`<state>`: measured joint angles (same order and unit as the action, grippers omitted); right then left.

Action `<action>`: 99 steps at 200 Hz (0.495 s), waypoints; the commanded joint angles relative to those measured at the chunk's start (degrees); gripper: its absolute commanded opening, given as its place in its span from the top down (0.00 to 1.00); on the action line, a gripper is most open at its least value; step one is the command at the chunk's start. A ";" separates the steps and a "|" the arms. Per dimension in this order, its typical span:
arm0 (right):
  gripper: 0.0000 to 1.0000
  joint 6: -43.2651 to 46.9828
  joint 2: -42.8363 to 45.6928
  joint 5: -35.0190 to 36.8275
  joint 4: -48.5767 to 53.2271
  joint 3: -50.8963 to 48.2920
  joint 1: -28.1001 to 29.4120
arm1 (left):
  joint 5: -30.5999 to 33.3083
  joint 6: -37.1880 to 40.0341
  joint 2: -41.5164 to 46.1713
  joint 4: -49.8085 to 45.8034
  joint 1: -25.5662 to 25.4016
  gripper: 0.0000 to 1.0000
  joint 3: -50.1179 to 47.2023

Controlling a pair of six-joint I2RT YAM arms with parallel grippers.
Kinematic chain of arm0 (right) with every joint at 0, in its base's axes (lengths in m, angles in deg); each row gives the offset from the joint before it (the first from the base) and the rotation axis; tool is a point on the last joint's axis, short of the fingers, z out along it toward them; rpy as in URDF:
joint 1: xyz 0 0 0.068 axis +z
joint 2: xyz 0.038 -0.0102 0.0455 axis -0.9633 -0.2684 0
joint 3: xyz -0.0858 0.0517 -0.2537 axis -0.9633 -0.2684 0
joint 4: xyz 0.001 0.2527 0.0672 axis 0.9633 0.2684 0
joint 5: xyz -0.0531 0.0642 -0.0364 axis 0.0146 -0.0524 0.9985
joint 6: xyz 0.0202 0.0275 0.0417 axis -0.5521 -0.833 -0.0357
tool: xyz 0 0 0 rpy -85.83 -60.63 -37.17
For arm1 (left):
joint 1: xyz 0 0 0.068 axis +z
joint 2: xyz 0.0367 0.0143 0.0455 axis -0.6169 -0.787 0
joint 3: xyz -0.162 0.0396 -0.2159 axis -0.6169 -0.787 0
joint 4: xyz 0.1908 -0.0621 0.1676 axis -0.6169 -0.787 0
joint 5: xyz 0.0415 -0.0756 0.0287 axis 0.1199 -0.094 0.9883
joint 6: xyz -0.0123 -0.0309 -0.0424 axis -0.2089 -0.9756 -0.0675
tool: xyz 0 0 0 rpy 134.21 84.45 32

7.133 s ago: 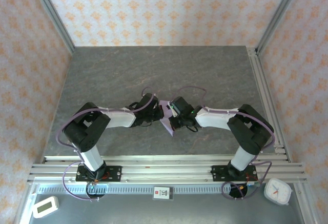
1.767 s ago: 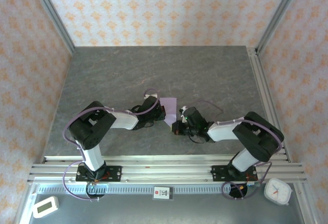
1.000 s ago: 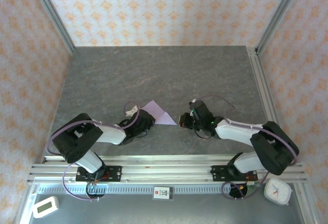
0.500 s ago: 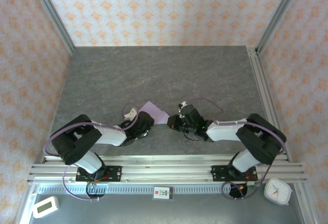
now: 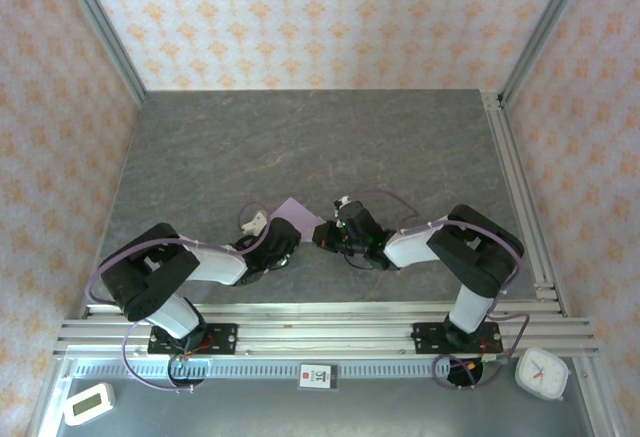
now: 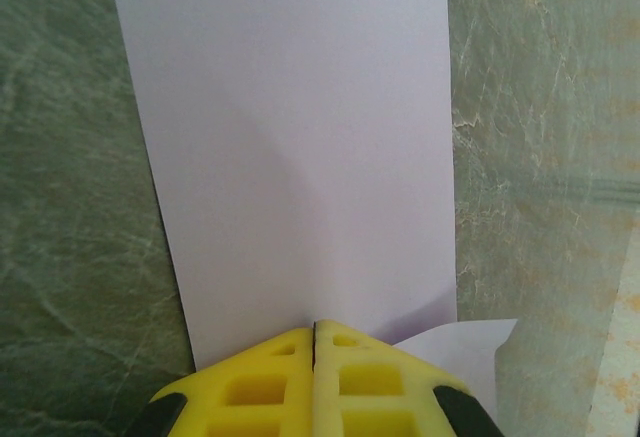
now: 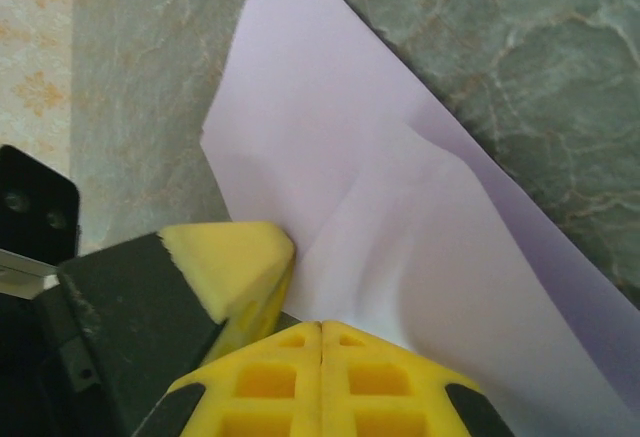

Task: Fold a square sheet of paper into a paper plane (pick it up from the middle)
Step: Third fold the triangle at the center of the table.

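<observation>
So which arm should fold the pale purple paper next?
Probably right. The left gripper pinches the thin pale lilac paper sheet mid-edge, anchoring it; the right gripper grips close beside, angled, so could swing a flap over.

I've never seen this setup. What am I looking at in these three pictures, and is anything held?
Two robot arms are bolted at the near edge of a grey table. The wide picture looks down from above and behind them; the other two come from a camera on each wrist, its yellow fingers in view. The left gripper and right gripper are both shut, each pinching an edge of one pale lilac sheet of paper, already partly folded.
</observation>
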<state>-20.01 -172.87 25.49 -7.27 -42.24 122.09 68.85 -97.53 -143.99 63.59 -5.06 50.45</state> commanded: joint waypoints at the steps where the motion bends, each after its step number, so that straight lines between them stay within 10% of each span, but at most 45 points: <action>1: 1.00 -0.97 -0.08 0.97 -1.69 -2.43 0.32 | 1.24 -0.93 -3.32 -8.94 -0.20 1.00 -3.29; 99: 1.00 -4.52 5.92 2.99 3.12 -8.66 -7.48 | 2.30 -1.87 -2.20 -8.51 -0.02 1.00 -5.80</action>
<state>-23.66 -170.48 24.22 -11.29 -49.52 117.30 69.18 -99.45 -144.12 67.44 -5.06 48.48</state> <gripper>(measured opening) 0.038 0.048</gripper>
